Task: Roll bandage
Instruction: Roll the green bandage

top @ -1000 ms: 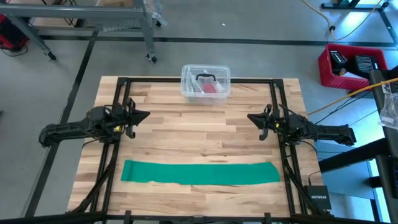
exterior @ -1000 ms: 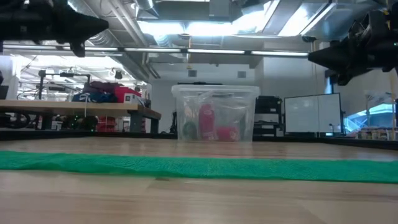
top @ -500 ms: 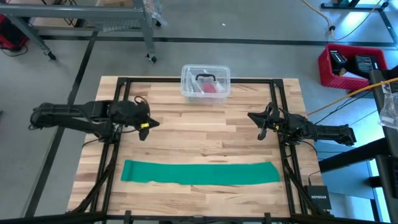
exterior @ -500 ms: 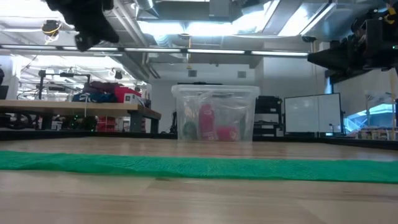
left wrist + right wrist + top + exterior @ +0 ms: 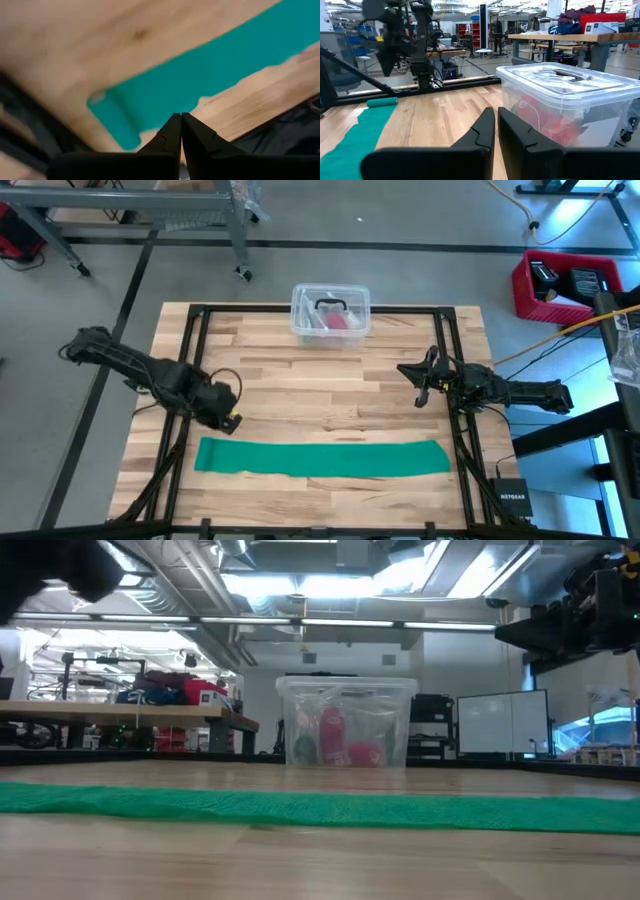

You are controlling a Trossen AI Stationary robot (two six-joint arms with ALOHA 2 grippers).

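Both end effectors together: left (image 5: 232, 420) above flat bandage (image 5: 322, 457), right (image 5: 418, 385) idle; tub (image 5: 331, 311) behind.

Wide open wooden slat table (image 5: 320, 395) through the middle, nothing standing between the two arms. The clear plastic lidded tub (image 5: 331, 312) blocks the far edge at centre. The long flat teal-green fabric bandage (image 5: 322, 457) lies low across the near side. The left gripper (image 5: 231, 420), closed, hangs just beyond its left end.
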